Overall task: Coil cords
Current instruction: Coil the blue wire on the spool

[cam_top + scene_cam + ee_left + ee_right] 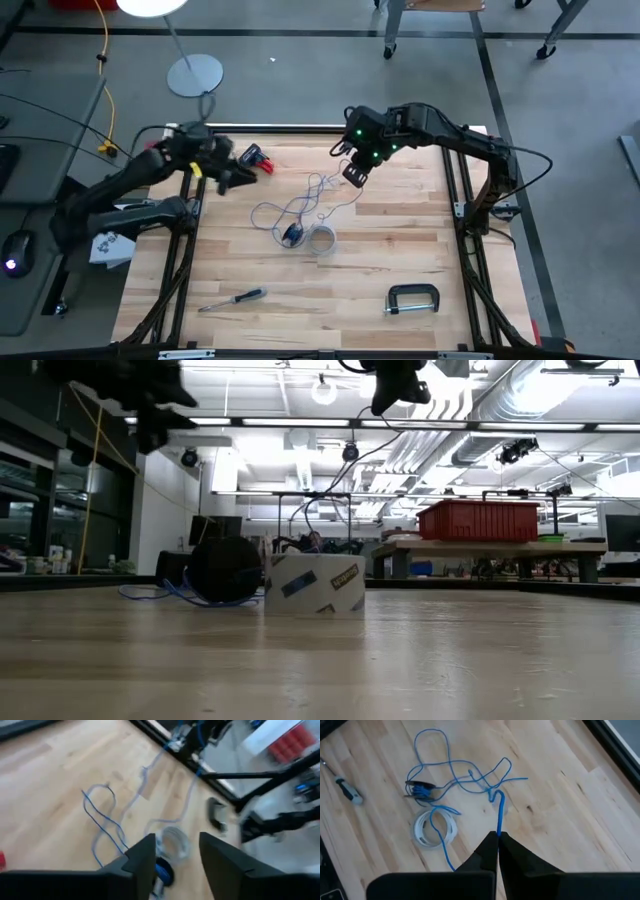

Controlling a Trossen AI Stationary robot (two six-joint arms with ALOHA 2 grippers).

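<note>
A thin blue cord [300,205] lies in loose loops [450,767] on the middle of the wooden table, one part wound on a small dark spool [292,234]. Beside the spool rests a pale ring-shaped roll [436,828]. My right gripper [354,176] hangs above the cord's far right part, shut on a strand. My left gripper [232,180] hovers over the table's far left part, open [176,855], with nothing between its fingers; it looks toward the spool and the loops. My right gripper pinches one strand of the blue cord [498,822] between its two fingertips. The fingers come from above, slanting down. The strand rises from a bend [495,796] on the table to the fingers, while the other loops and the spool stay on the table.
A red object [257,158] lies at the far left near my left gripper. A screwdriver [232,298] lies near the front left and a black C-clamp [412,298] near the front right. The table's dark frame [470,215] runs along its sides.
</note>
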